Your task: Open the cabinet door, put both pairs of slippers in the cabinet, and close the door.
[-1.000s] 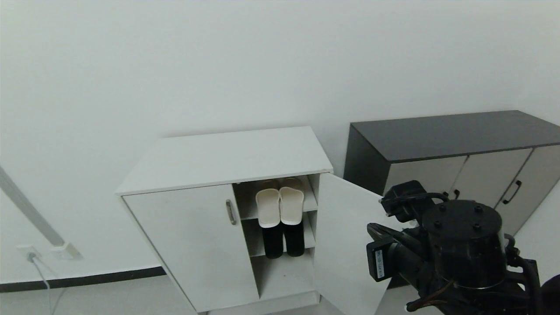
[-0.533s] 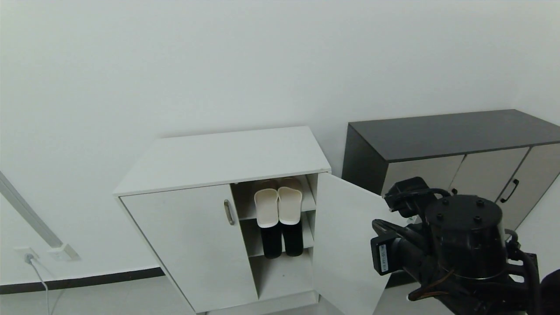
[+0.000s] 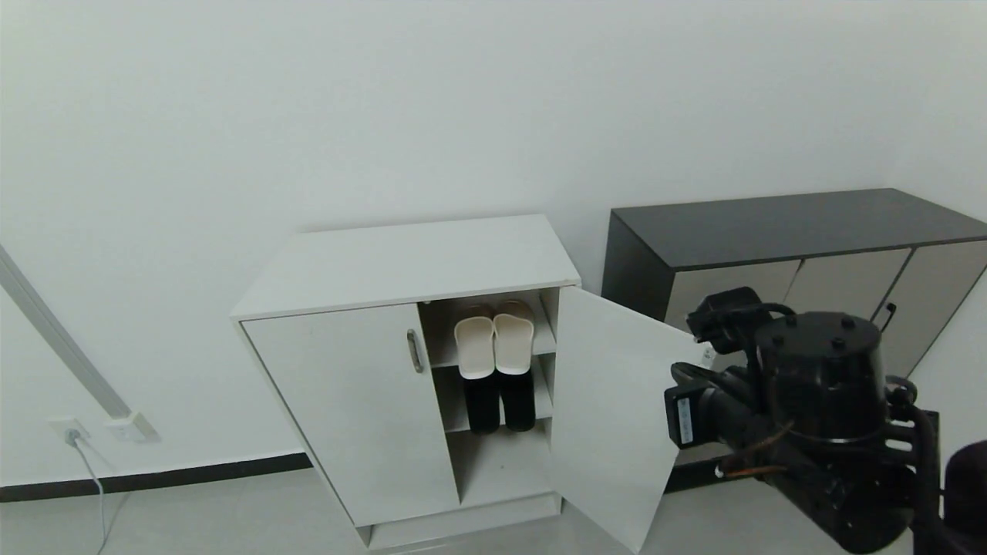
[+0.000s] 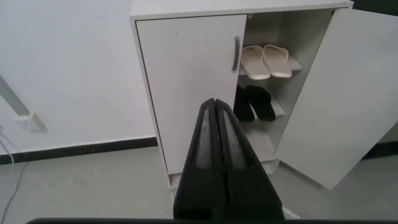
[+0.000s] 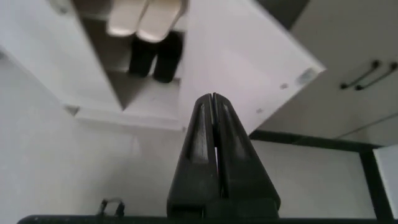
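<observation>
The white cabinet (image 3: 409,262) stands against the wall with its right door (image 3: 609,416) swung open and its left door (image 3: 355,408) closed. A white pair of slippers (image 3: 493,344) lies on the upper shelf, with a black pair (image 3: 500,401) on the shelf below. My right arm (image 3: 779,401) is beside the open door's outer edge. The right gripper (image 5: 213,99) is shut and empty, close to the door (image 5: 242,62). The left gripper (image 4: 214,106) is shut and empty, held back from the closed left door (image 4: 193,81) near its handle (image 4: 236,53).
A dark-topped grey cabinet (image 3: 771,223) stands just right of the white one, behind the open door. A wall socket with a cable (image 3: 69,432) and a slanted conduit (image 3: 54,339) are at the left. Bare floor (image 4: 93,180) lies before the cabinet.
The head camera has shifted, so the cabinet sits a little further right in the picture. The door stays open at about the same angle and the slippers have not moved.
</observation>
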